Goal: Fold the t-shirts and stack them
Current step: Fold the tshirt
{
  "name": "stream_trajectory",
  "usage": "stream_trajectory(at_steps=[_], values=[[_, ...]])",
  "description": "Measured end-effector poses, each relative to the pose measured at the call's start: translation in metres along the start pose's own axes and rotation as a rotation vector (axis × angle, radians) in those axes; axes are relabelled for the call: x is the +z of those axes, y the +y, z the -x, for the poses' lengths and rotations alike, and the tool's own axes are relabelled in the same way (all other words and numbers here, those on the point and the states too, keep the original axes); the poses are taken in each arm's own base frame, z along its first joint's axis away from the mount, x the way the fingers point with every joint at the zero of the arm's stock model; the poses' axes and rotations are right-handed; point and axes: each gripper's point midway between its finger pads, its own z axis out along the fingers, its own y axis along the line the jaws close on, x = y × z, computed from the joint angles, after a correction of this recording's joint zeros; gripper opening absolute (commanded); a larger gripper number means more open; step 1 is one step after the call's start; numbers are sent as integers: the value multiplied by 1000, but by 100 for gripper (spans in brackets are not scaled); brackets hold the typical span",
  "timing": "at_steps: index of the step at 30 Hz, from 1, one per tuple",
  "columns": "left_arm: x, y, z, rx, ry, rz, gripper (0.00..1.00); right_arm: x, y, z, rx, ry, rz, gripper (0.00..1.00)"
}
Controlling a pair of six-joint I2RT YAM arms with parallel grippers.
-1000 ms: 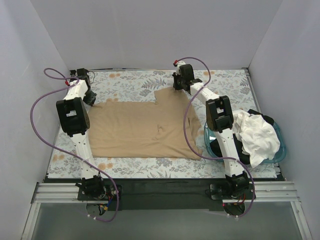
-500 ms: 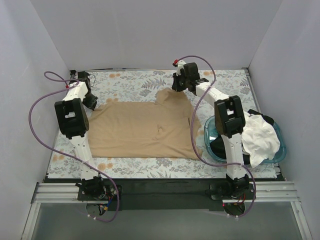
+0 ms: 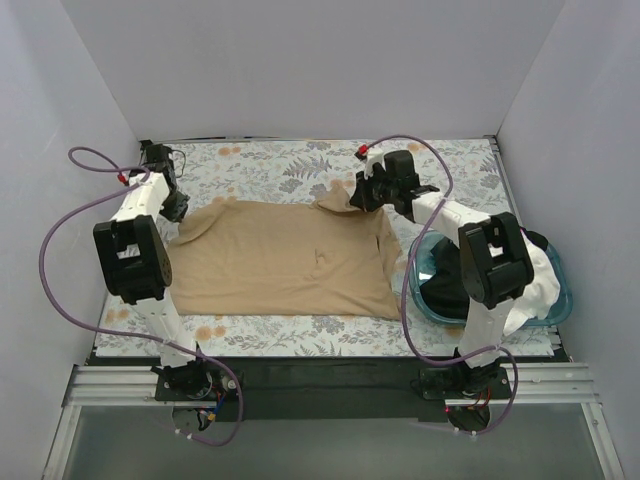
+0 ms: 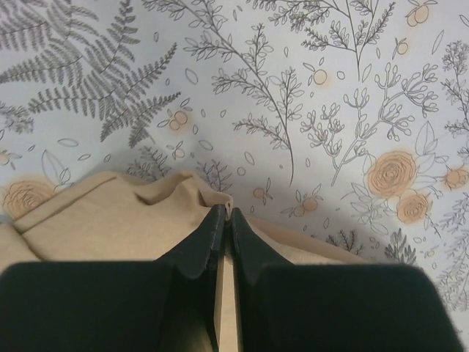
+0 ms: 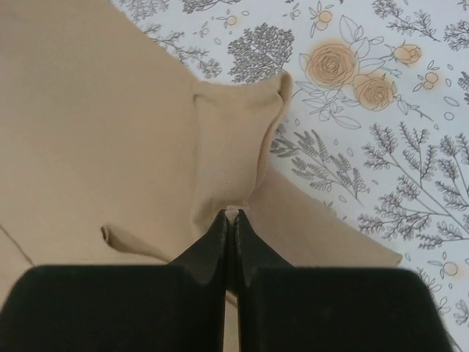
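Note:
The tan t-shirt (image 3: 285, 260) lies spread on the flowered table cover. My left gripper (image 3: 180, 208) is shut on its far left corner, where the cloth (image 4: 110, 220) bunches round the closed fingers. My right gripper (image 3: 362, 196) is shut on its far right corner, pinching a raised fold of the cloth (image 5: 227, 147). The white t-shirt (image 3: 525, 275) and the black t-shirt (image 3: 445, 293) lie crumpled in the teal basin (image 3: 425, 262) at the right.
White walls close in the table on the left, back and right. The flowered cover (image 3: 270, 165) shows bare along the far edge and in a strip at the near edge (image 3: 300, 330). Purple cables loop off both arms.
Both grippers have moved up and slightly nearer with the shirt's far corners. The shirt's far edge is now raised at its corners.

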Motion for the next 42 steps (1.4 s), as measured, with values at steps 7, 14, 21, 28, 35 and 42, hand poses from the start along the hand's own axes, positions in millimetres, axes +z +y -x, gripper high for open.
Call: stream_trajectory(at_steps=[7,14,21,28,35,42], values=[[-16,17,-6,-47,-32,-6,0,-42,23,-7,-31,-41,7,1],[-21,26,-4,-76,-64,13,0,-73,34,-14,-53,-70,-10,1],[-36,11,29,-104,-151,-10,0,-84,35,-12,-76,-90,-30,1],[-51,-10,61,-126,-228,-70,0,-84,33,-11,-83,-93,-39,1],[-23,9,32,-117,-179,-10,0,-85,34,-16,-81,-88,-37,1],[3,47,-14,-102,-105,78,0,-94,40,-40,-68,-59,-26,1]])
